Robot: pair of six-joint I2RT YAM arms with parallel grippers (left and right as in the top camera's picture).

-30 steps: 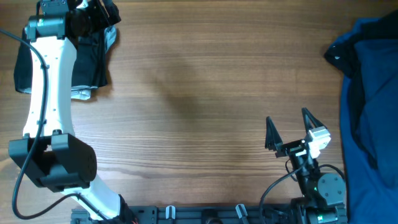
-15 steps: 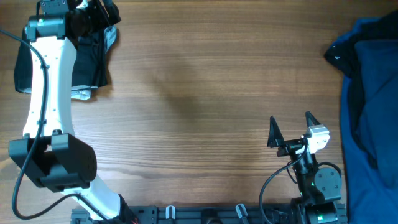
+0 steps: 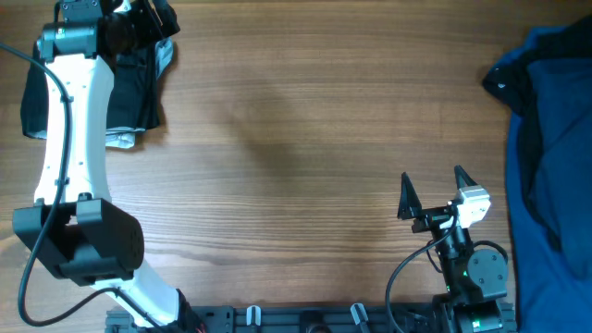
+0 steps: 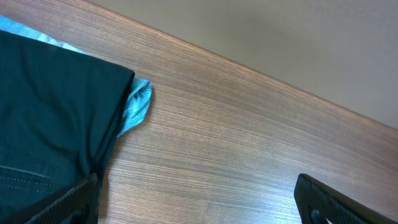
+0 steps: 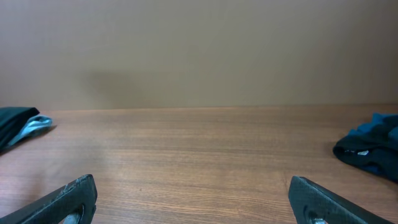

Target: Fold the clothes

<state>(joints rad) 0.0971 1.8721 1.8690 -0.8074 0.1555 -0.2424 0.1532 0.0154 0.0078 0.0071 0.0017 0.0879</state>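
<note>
The black garment [image 3: 137, 88] lies folded at the table's far left, on top of a pale blue cloth [image 3: 120, 141]. In the left wrist view it fills the left side [image 4: 50, 124], with the pale blue cloth [image 4: 138, 102] peeking out beside it. My left gripper [image 3: 143, 23] hovers over the garment's far end. Its jaws [image 4: 199, 202] are wide open with nothing between them, and the left finger sits at the garment's edge. My right gripper [image 3: 431, 176] is open and empty near the front right, over bare wood [image 5: 199, 199].
A dark blue fabric heap [image 3: 550, 139] covers the table's right edge and shows at the right of the right wrist view [image 5: 370, 149]. The left arm's white link [image 3: 65, 120] runs along the left edge. Wood tabletop [image 3: 296, 139] lies between the arms.
My right gripper drew back slightly toward the front edge, then stopped. The left arm and the garment have not moved.
</note>
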